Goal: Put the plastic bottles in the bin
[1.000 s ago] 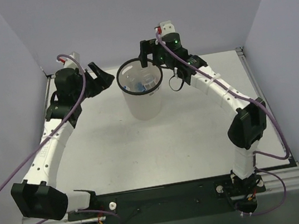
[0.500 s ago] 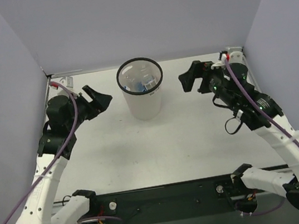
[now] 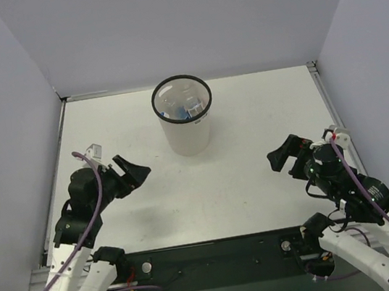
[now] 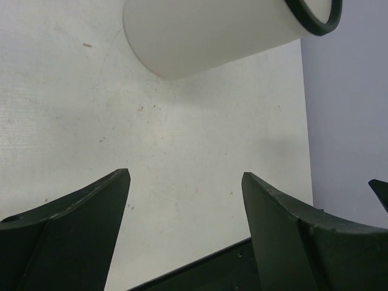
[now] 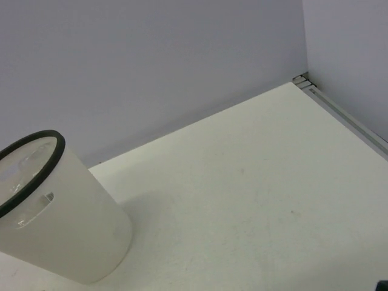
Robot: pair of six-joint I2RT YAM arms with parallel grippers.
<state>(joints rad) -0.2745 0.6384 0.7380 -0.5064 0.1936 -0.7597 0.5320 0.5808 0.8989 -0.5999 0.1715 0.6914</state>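
Note:
The bin stands upright at the back middle of the table, white with a black rim. Clear plastic bottles lie inside it, one with a blue label; I cannot tell them apart further. My left gripper is open and empty, well above the table, near left of the bin and well apart from it. The left wrist view shows its gripper with nothing between the jaws and the bin beyond. My right gripper is open and empty at the near right. Its wrist view shows the bin but no fingers.
Grey-violet walls close the table on the left, back and right. A metal rail runs along the right edge. The black base plate holding both arm bases lies along the near edge.
Both arms have drawn back from the bin toward the near edge. The right gripper was at the bin's rim a second ago and is now well above the table at the near right.

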